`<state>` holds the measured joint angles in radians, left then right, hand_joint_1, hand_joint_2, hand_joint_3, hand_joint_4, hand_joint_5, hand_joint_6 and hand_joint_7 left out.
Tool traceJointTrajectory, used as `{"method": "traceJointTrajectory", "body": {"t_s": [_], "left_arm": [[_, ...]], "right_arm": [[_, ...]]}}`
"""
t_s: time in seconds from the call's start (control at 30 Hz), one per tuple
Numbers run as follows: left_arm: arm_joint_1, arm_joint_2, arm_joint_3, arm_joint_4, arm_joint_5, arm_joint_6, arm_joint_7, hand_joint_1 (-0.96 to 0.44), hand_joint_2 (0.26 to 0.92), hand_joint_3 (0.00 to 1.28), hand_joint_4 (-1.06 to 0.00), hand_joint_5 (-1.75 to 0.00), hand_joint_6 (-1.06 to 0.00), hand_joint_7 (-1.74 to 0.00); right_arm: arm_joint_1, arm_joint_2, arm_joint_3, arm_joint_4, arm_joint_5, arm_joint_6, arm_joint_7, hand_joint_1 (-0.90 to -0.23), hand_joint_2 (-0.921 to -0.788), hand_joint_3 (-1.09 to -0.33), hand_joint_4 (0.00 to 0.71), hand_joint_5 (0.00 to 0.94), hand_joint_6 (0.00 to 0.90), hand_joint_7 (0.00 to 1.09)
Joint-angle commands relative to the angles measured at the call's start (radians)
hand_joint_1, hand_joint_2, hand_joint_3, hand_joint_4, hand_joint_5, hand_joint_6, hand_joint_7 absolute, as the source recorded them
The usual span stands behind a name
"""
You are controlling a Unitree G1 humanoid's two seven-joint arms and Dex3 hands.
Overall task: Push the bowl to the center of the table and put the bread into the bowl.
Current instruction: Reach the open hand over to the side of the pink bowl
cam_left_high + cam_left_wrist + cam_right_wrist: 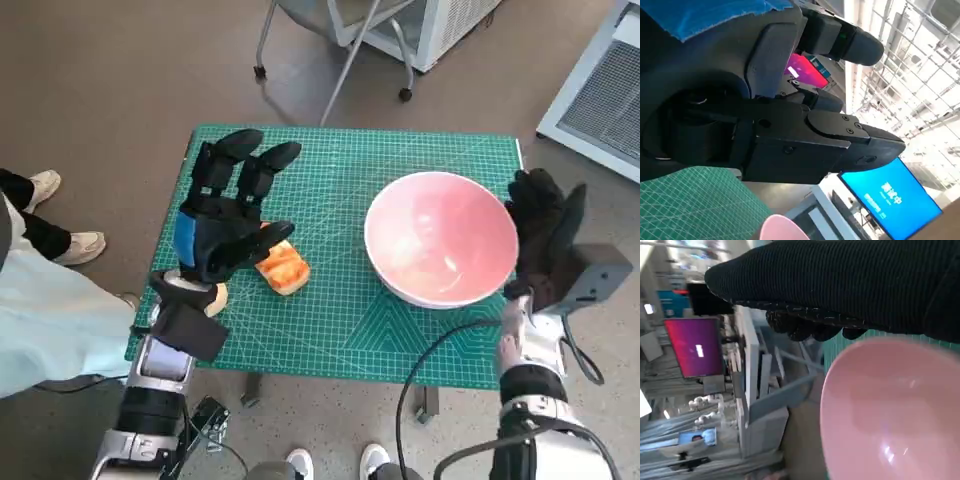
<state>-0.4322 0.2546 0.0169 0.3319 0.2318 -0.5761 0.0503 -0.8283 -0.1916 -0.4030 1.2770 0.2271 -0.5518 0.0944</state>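
Observation:
The pink bowl (440,245) stands on the right part of the green mat-covered table (340,330), near its right edge. It also fills the right wrist view (890,410), and its rim shows in the left wrist view (782,229). My gloved right hand (545,235) is at the bowl's right side with its fingers up, holding nothing; whether it touches the bowl I cannot tell. The golden bread (282,266) lies on the left part of the mat. My left hand (225,215) hovers just left of it with fingers spread and the thumb over the bread's far end.
Chair legs on castors (340,50) stand beyond the table's far edge. White cabinets (600,90) are at the back right. A person's shoes (60,240) and pale sleeve (50,320) are at the left. More shoes (330,462) show by the near edge.

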Motion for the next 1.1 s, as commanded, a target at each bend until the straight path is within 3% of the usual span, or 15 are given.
{"method": "traceJointTrajectory", "body": {"t_s": [0.03,0.17,0.5,0.87,1.1], "left_arm": [[0.019,0.014,0.014,-0.021,0.002,0.001,0.011,-0.07,0.921,0.07,-0.13,-0.80,-0.19,-0.87],[0.027,0.025,0.019,-0.024,0.021,-0.007,0.027,-0.07,0.921,0.07,-0.15,-0.78,-0.20,-0.85],[0.059,0.032,0.037,-0.076,0.028,0.019,0.035,-0.09,0.921,0.07,-0.16,-0.76,-0.21,-0.84],[0.083,0.037,0.049,-0.114,0.045,0.048,0.037,-0.09,0.921,0.07,-0.16,-0.74,-0.21,-0.83],[0.087,0.041,0.049,-0.119,0.045,0.063,0.035,-0.09,0.921,0.07,-0.16,-0.73,-0.21,-0.82]], "right_arm": [[-0.021,0.027,-0.013,0.027,0.010,0.053,-0.007,-0.526,-0.921,-0.918,0.272,0.011,0.012,0.74],[-0.041,0.041,-0.027,0.034,0.019,0.072,-0.005,-0.520,-0.921,-0.921,0.273,0.011,0.022,0.75],[-0.096,0.088,-0.092,0.044,0.080,0.122,0.035,-0.508,-0.921,-0.899,0.242,0.002,0.003,0.80],[-0.149,0.128,-0.104,0.053,0.076,0.166,-0.001,-0.486,-0.921,-0.889,0.238,0.004,-0.001,0.82],[-0.157,0.150,-0.100,0.054,0.068,0.188,-0.015,-0.464,-0.921,-0.892,0.247,0.010,-0.001,0.83]]}}
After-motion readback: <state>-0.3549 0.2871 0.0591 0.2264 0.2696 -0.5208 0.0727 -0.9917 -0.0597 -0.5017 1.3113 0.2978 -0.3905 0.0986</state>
